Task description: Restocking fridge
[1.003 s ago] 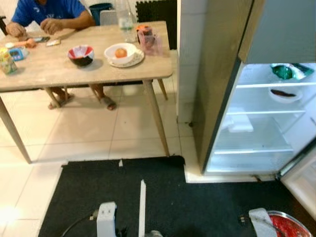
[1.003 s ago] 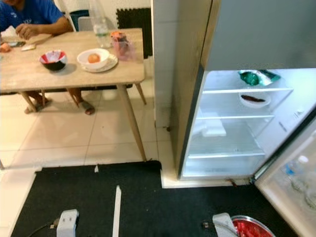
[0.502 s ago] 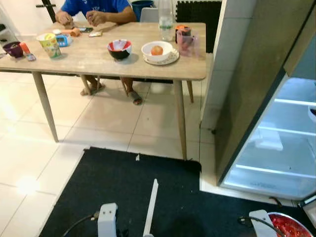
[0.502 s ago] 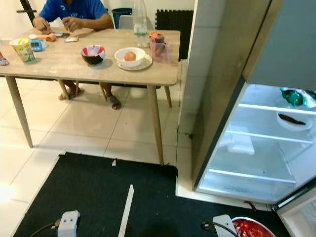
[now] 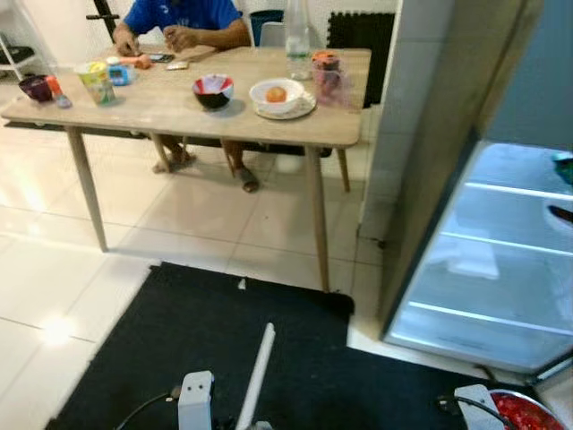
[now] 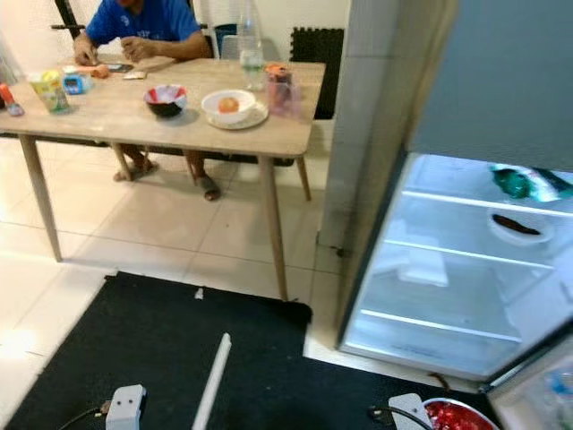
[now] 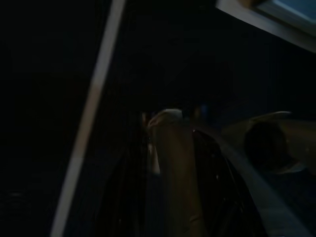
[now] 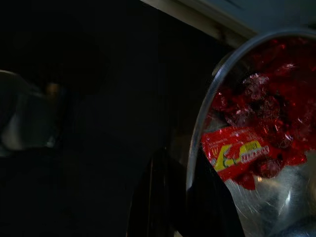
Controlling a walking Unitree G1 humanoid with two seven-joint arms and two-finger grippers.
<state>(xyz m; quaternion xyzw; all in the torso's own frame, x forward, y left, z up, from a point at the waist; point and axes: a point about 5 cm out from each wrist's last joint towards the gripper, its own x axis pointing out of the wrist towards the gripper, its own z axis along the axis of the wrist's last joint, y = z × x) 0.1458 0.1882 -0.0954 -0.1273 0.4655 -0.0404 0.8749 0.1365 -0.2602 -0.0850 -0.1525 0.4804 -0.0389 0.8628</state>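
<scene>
A metal bowl point(image 8: 256, 148) of red wrapped sweets hangs low at my right side, its rim in my right gripper point(image 8: 183, 195), which is shut on it. The same bowl point(image 6: 457, 417) sits at the lower edge of the eye views, over the black mat. Ahead on the right the fridge point(image 6: 448, 269) stands open, with lit glass shelves. Inside are a green packet point(image 6: 524, 184), a small white bowl point(image 6: 515, 226) and a white box point(image 6: 425, 267). My left arm point(image 5: 195, 399) holds an object over the mat, and its wrist view is very dark.
A wooden table point(image 6: 134, 121) stands ahead on the left with a red-and-white bowl point(image 6: 166, 98), a plate with an orange fruit point(image 6: 229, 106), a bottle point(image 6: 250, 40) and cups. A person in blue point(image 6: 143, 22) sits behind it. A white strip point(image 5: 255, 372) lies on the black mat point(image 5: 295, 358).
The camera has swung left, so more of the table shows and the fridge sits further right. The bowl stays held at my lower right.
</scene>
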